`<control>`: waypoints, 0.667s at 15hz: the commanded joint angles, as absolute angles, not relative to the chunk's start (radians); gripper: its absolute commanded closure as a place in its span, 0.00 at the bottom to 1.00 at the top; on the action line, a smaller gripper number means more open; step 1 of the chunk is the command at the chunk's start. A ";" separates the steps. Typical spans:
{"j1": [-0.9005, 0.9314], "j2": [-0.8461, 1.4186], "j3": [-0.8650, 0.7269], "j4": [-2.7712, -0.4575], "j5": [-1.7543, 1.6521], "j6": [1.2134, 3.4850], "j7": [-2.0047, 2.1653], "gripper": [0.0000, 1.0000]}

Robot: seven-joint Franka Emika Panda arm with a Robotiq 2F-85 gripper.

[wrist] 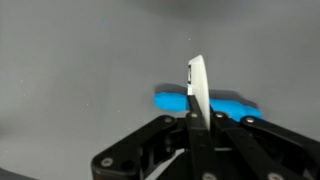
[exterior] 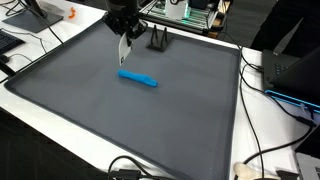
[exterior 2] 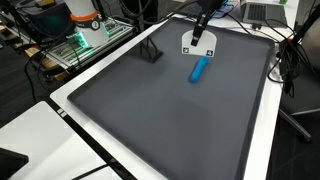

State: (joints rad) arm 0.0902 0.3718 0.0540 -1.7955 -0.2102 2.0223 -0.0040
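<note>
Across a white table point(exterior: 35, 118) lies a dark grey mat point(exterior: 100, 130), with cables and electronics along the edges. In the upper middle of both exterior views, the gripper point(exterior: 124, 36) is clamped tight on the top edge of a thin white flat card point(exterior 2: 198, 46), which hangs edge-down. It does not touch the mat. Just below it in the frame lies a blue roll of modelling dough point(exterior: 138, 78), and a small black stand point(exterior: 158, 40) is nearby. Pinched so narrowly, the card could pivot or slip free. Brought lower, its edge could strike the dough and roll it away.
</note>
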 commanded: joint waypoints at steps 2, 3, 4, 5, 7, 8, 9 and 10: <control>0.097 0.428 0.072 -1.731 -0.185 1.977 -0.075 0.99; 0.100 0.434 0.078 -1.722 -0.176 1.967 -0.078 0.99; 0.099 0.439 0.085 -1.717 -0.167 1.967 -0.088 0.99; 0.101 0.444 0.093 -1.711 -0.156 1.960 -0.092 0.99; 0.109 0.455 0.106 -1.696 -0.132 1.940 -0.085 0.99; 0.112 0.458 0.111 -1.692 -0.122 1.934 -0.081 0.99; 0.117 0.462 0.116 -1.689 -0.110 1.930 -0.077 0.99; 0.124 0.465 0.118 -1.687 -0.102 1.924 -0.068 0.99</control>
State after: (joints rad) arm 0.1112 0.4439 0.1095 -1.7148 -0.1393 1.9623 -0.0667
